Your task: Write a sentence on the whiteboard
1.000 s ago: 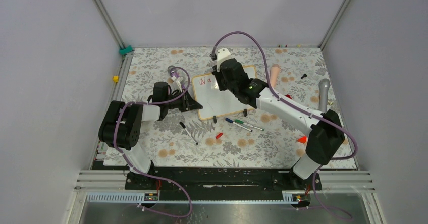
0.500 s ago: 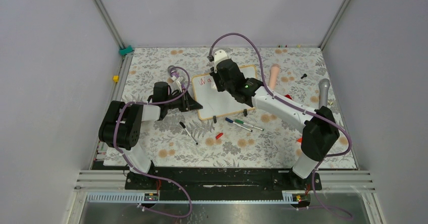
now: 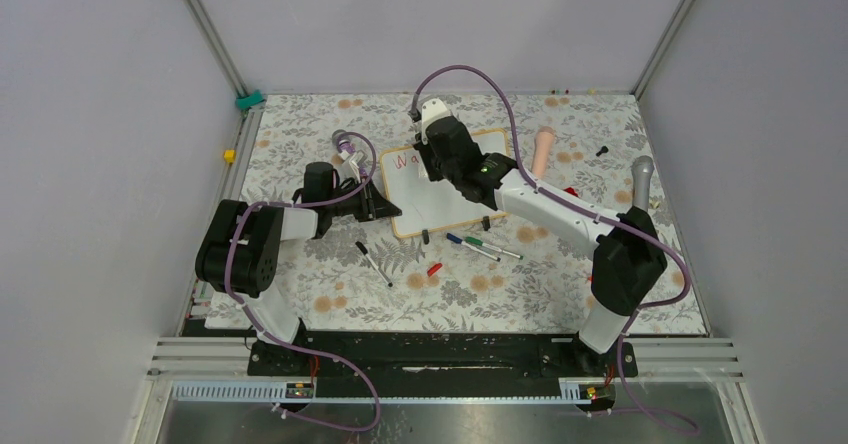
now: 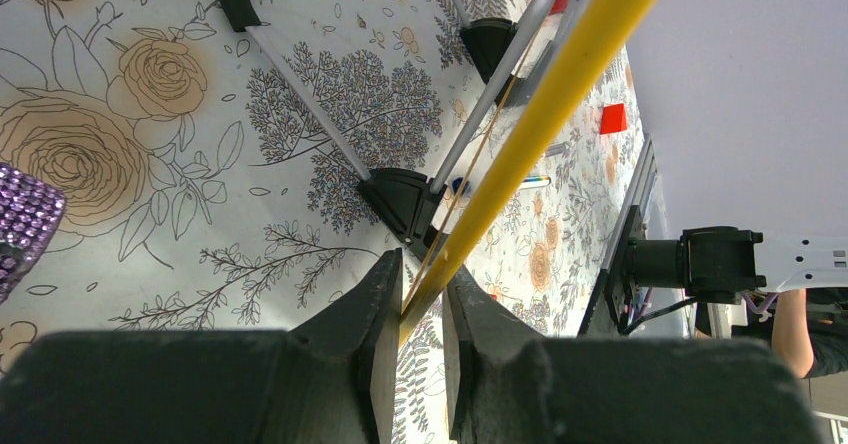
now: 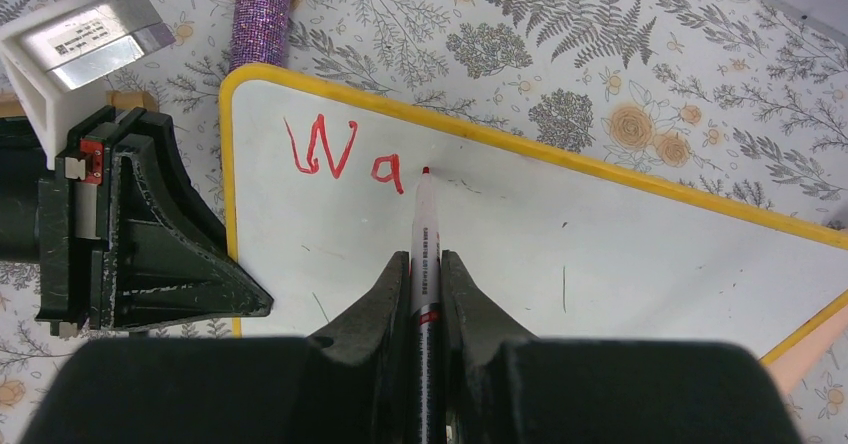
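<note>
The whiteboard (image 3: 445, 209), white with a yellowish rounded frame, lies tilted at mid-table. The sentence (image 5: 340, 154) reads "Wa" in red near the board's upper left corner and shows small in the top view (image 3: 403, 161). My right gripper (image 5: 425, 259) is shut on a red marker (image 5: 425, 219) whose tip rests on the whiteboard (image 5: 600, 254) just right of the "a". My left gripper (image 4: 420, 294) is shut on the board's frame (image 4: 560, 94) at its left edge; it is seen from above (image 3: 380, 204). The right wrist hides its own gripper in the top view.
A black marker (image 3: 374, 263), a blue one (image 3: 462, 243), a green one (image 3: 488, 247) and a red cap (image 3: 433, 269) lie in front of the board. A purple glitter stick (image 5: 262, 14), a pink object (image 3: 543, 149) and a grey microphone (image 3: 641, 184) lie around it.
The right arm has shifted a little to the left over the board with the marker. The left arm and the board have not moved.
</note>
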Available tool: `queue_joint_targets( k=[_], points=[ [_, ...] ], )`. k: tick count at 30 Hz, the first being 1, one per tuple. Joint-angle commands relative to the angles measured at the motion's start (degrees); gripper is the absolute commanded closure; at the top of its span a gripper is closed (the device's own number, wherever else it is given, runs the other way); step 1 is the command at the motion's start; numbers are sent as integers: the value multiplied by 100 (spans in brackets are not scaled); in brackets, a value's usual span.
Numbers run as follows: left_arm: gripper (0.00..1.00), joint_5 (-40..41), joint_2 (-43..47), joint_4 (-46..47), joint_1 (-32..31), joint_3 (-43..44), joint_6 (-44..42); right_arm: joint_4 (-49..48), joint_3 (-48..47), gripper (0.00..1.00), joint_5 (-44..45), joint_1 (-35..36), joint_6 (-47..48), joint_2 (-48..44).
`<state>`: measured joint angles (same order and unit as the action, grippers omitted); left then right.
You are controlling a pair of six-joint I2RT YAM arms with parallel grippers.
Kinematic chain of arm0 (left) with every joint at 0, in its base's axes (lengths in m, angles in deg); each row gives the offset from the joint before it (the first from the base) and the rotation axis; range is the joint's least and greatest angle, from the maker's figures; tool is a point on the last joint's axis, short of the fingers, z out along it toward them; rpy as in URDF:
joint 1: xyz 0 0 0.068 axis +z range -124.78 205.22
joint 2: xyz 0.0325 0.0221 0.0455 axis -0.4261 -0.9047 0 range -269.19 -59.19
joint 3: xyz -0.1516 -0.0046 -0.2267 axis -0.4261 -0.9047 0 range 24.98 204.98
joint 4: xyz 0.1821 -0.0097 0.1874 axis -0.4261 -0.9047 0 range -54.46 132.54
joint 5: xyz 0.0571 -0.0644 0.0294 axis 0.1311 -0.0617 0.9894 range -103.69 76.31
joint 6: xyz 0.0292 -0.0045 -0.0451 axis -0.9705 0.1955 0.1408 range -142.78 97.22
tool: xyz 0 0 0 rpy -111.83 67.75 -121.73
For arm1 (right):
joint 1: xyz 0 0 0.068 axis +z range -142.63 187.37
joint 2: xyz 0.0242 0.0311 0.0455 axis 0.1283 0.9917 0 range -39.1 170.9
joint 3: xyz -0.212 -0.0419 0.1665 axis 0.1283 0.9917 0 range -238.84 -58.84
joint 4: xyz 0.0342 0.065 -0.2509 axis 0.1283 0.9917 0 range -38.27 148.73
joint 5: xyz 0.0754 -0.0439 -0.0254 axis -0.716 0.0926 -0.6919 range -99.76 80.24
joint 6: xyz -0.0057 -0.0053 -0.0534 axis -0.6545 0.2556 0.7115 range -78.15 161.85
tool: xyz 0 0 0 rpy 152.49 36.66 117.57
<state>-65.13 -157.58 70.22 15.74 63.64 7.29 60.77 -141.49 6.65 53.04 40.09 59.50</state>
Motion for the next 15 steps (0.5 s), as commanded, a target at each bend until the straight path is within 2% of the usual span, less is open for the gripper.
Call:
queue_joint_targets(
  k=[1, 15],
  points=[
    [100, 242, -30, 123, 36, 32, 34, -46, -186, 100, 30, -67, 32, 44],
    [100, 265, -7, 108, 38, 28, 31, -34, 134, 100, -63, -77, -60, -154]
  ],
)
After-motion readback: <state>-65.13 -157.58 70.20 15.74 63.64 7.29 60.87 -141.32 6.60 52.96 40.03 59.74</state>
